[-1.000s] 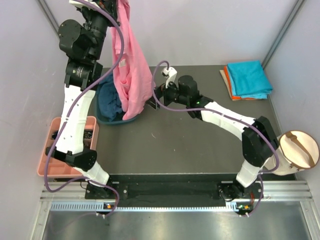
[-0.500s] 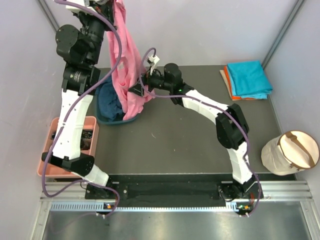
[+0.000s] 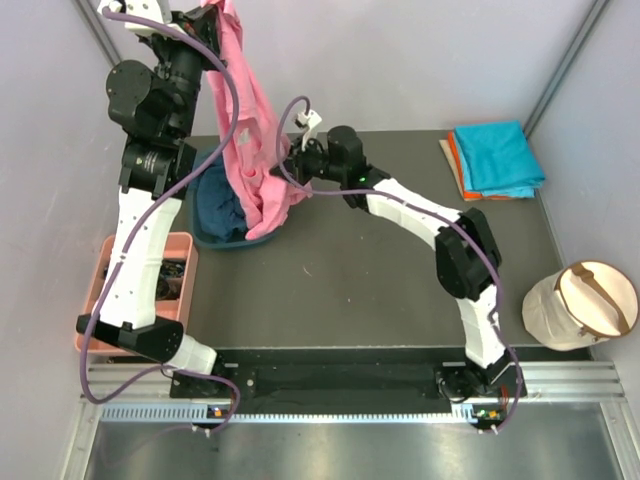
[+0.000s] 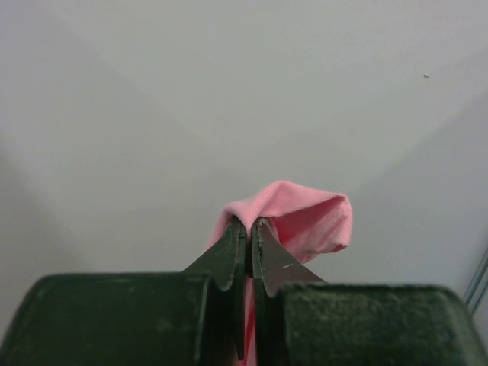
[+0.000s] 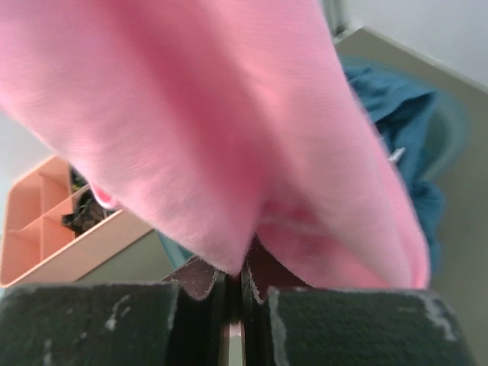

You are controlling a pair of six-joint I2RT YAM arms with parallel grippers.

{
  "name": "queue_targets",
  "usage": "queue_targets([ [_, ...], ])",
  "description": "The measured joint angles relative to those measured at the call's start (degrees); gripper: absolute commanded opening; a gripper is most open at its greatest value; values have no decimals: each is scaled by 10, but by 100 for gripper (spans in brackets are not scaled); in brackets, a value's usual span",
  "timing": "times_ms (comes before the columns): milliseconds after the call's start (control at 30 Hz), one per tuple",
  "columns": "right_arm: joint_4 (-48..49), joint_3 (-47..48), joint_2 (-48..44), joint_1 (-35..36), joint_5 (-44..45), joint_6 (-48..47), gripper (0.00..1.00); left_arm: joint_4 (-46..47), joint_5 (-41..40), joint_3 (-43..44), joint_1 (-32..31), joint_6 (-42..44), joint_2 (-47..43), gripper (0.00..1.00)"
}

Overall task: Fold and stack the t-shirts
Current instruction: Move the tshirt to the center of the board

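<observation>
The pink t-shirt [image 3: 250, 120] hangs from my left gripper [image 3: 214, 10], raised high at the back left and shut on its top fold. In the left wrist view the jaws [image 4: 248, 226] pinch pink cloth [image 4: 305, 217]. My right gripper [image 3: 281, 166] reaches in from the right and is shut on a lower fold of the pink t-shirt [image 5: 191, 114]; its jaws [image 5: 244, 263] meet under the cloth. A navy t-shirt [image 3: 213, 205] lies crumpled in the teal basin [image 3: 210, 238] below. A folded turquoise t-shirt [image 3: 497, 157] rests on an orange one [image 3: 455, 165] at the back right.
A salmon-pink compartment tray [image 3: 100, 300] sits off the table's left edge, also in the right wrist view [image 5: 46, 229]. A cream bag with a handle [image 3: 580, 305] stands at the right edge. Grey walls close in behind and at both sides.
My right gripper moved left to the hanging pink t-shirt and shut on its lower part. The left arm moved the shirt's top slightly leftward.
</observation>
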Motion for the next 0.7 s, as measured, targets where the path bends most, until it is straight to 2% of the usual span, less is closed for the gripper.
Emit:
queue_targets([
  [300, -93, -7, -207, 0, 149, -126, 0, 22, -3, -24, 1, 1, -17, 0],
  [533, -122, 21, -307, -6, 280, -226, 0, 39, 7, -26, 1, -12, -18, 0],
  [700, -143, -43, -381, -38, 360, -259, 0, 43, 63, 1, 1, -52, 17, 0],
])
